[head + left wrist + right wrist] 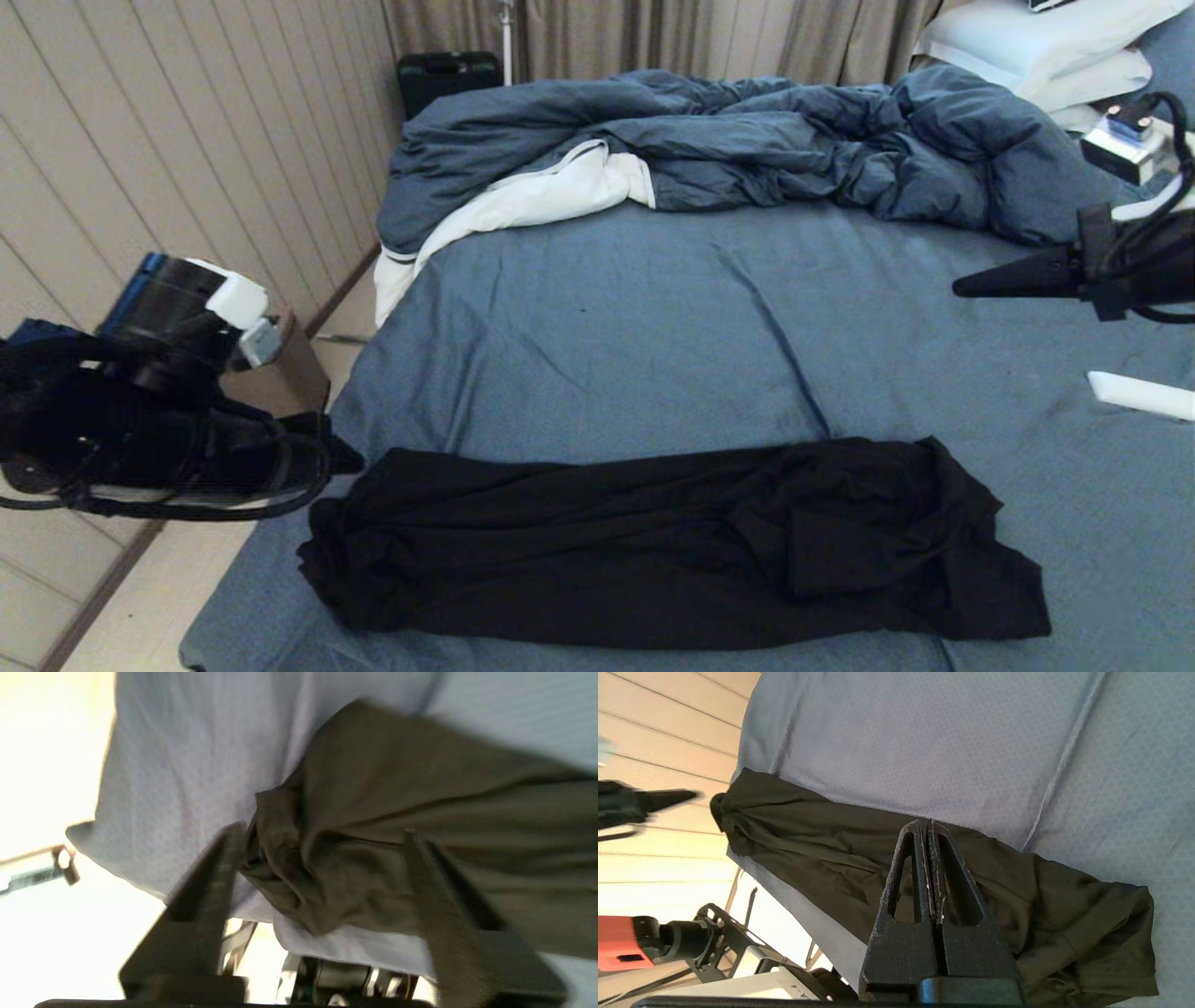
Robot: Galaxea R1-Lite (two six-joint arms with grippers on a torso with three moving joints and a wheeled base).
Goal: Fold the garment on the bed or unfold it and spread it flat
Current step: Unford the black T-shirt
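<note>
**Left gripper open at the shirt's left end**

The left gripper (322, 858) hangs over the near left corner of the bed (597, 336) with its jaws wide apart and nothing gripped between them. In the left wrist view its two fingers (215, 877) stand on either side of the bunched left end of the shirt (373, 835), clear of the cloth; whether either one brushes it cannot be told. In the head view the gripper's tip (341, 457) sits just off the shirt's far left corner, over the edge of the sheet.

The shirt (672, 546) lies as a long, rumpled black band across the near part of the bed, running left to right, with its right end thicker and folded over on itself. No print or lettering shows.

The right gripper (930, 828) is pressed shut and holds nothing. It hovers at the right edge of the bed, beyond the shirt's right end and well apart from it, pointing left (962, 285).

A dark-blue duvet (747, 149) with white lining is heaped along the far side of the bed. White pillows (1036, 47) lie at the far right corner. A small white object (1139, 394) rests on the sheet near the right edge.
</note>
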